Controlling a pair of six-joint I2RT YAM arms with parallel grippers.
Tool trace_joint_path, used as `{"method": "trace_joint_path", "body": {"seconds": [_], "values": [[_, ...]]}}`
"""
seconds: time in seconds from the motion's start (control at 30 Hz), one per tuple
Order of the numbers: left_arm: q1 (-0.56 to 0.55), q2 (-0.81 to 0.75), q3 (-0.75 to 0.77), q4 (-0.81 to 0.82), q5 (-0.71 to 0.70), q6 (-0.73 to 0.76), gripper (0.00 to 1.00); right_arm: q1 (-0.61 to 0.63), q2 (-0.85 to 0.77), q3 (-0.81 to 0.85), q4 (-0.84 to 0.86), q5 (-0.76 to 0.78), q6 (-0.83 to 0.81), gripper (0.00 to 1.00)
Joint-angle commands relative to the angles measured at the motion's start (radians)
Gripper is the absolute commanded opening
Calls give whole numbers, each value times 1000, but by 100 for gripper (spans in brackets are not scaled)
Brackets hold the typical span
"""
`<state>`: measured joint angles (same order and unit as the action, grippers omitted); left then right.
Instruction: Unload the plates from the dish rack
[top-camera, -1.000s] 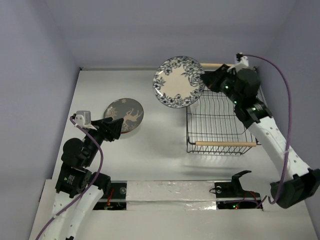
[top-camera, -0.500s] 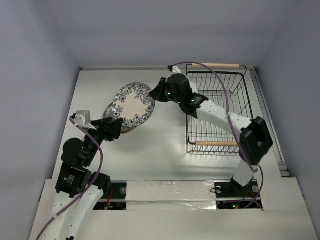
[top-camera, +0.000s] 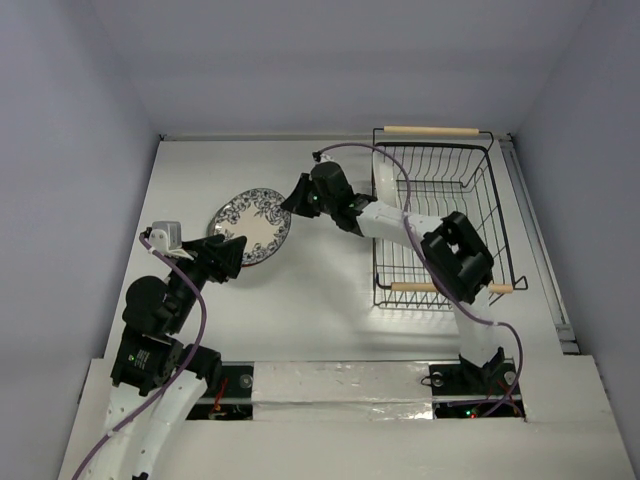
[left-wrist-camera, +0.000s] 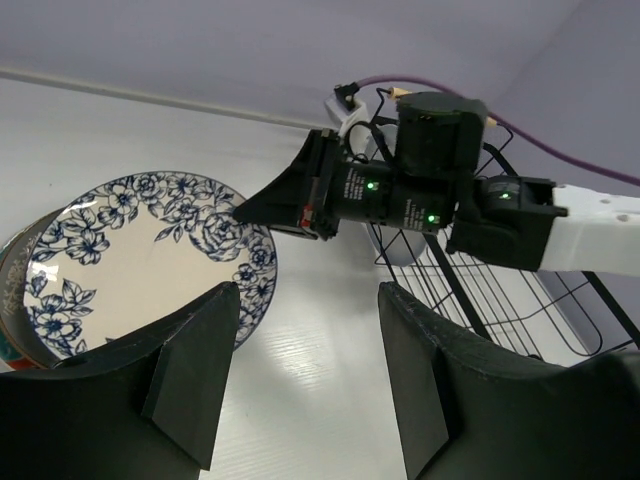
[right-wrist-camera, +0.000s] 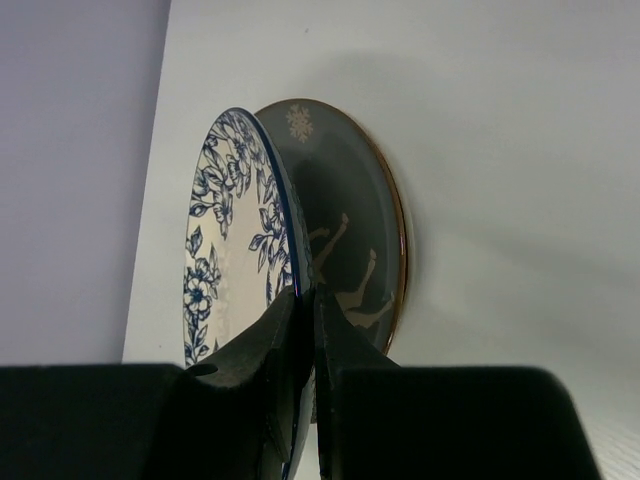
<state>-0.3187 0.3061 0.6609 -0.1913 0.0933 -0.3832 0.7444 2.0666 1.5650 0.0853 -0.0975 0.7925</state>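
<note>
Floral plate (top-camera: 250, 222), rim in right tool (top-camera: 291, 203) — tilted

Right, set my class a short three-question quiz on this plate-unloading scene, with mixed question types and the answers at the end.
1. True or false: the right claw grips the floral plate by its rim.
2. Beneath the floral plate lies: A) a dark plate; B) a bowl; C) a cup.
3. Fill in: the left claw is ___ (open or shut).
Key: 1 true; 2 A; 3 open.
</note>
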Motion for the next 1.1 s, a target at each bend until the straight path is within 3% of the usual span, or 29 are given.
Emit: {"method": "trace_joint_path", "body": {"seconds": [0.0,0.33,0.43,0.57,0.8,0.97,1.07], "values": [[3,2,-3,50,8,1,54,1,4,89,254,-71,135,0],[3,4,-4,50,10,3,54,1,85,90,295,-87,174,0],[3,7,-4,50,11,3,54,10,104,86,278,-68,182,7],[3,7,-4,49,11,3,54,21,119,119,179,-31,127,31],[3,11,-6,53,16,3,54,39,104,139,45,57,28,61],[3,18,-6,55,22,3,54,49,60,139,-28,148,-50,76],[3,14,-6,55,23,1,54,49,52,164,-84,205,-101,80]]}}
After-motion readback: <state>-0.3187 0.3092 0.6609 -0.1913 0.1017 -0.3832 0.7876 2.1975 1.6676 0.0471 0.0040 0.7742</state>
